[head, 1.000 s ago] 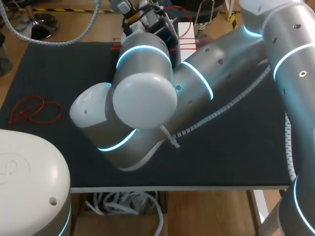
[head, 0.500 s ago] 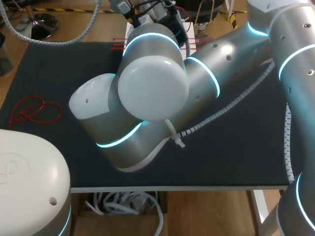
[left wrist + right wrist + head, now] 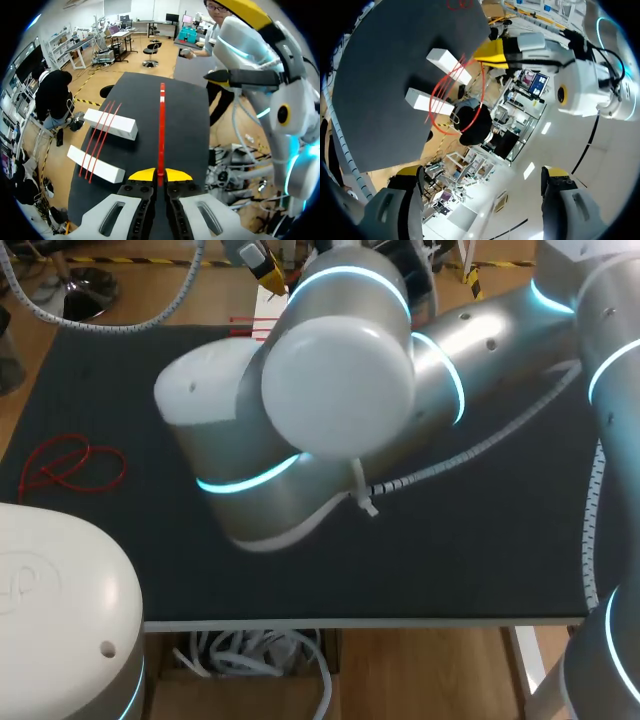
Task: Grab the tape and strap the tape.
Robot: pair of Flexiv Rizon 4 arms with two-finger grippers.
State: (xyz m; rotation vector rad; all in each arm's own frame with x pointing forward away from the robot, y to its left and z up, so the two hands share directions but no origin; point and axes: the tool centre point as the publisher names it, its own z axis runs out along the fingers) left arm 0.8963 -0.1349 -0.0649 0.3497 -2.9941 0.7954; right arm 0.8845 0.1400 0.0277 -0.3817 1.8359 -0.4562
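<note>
My left gripper (image 3: 160, 175) is shut on a red tape (image 3: 161, 130), which runs straight out ahead of its yellow tips above the black mat (image 3: 185, 125). In the right wrist view the same tape shows as a red loop (image 3: 451, 131) hanging from the left gripper (image 3: 495, 52) off the mat's edge. My right gripper (image 3: 482, 172) stands wide open with nothing between its fingers, well back from the loop. In the head view my right arm (image 3: 340, 390) covers the middle of the mat, and only the left gripper's yellow tip (image 3: 270, 278) shows at the far edge.
Two white blocks (image 3: 111, 124) (image 3: 95, 164) lie beside the held tape, with three red strips (image 3: 100, 140) laid across them. Another red loop (image 3: 70, 465) lies on the mat's left side. A spiral-wrapped cable (image 3: 470, 455) trails from my right arm.
My right arm has lifted and swung toward the far right, its wrist and gripper moving away from the white blocks. The loop on the mat's left has not moved.
</note>
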